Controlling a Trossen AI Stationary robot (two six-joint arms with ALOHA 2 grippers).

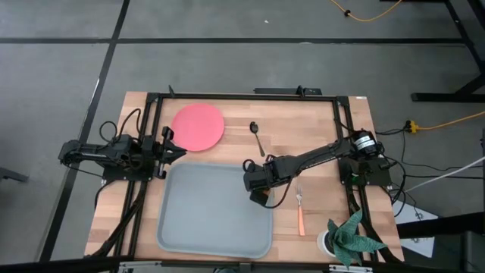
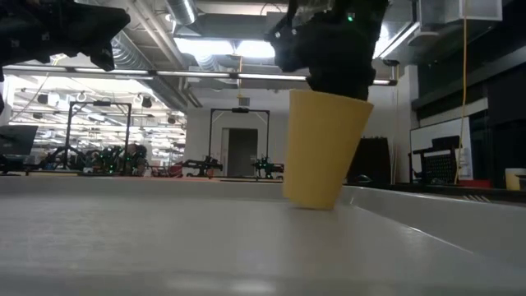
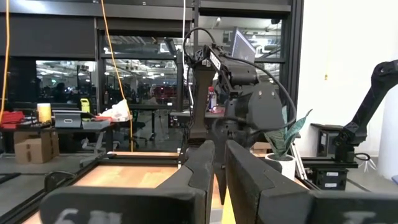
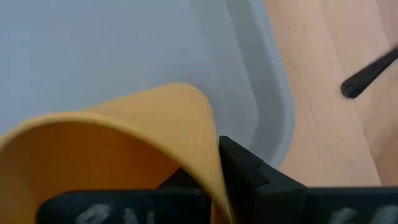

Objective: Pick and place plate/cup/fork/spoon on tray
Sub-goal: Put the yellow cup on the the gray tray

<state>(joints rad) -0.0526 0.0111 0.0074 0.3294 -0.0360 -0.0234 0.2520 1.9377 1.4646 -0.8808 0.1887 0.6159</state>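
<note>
The left gripper (image 1: 173, 144) waits at the table's (image 1: 318, 144) left edge, its 2 fingers (image 3: 249, 180) nearly pressed together. The plate (image 1: 198, 127) lies just beyond the tray (image 1: 204, 212). The right gripper (image 1: 259, 193) pinches the cup (image 2: 322, 148), tilted, touching the tray's floor near its right rim. The spoon (image 1: 258, 136) and fork (image 1: 300, 208) lie on the table.

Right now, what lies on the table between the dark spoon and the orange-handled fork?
In the high view, the right arm's claw, shut on the orange-yellow cup, reaches across between the small dark spoon and the orange-handled fork.
</note>
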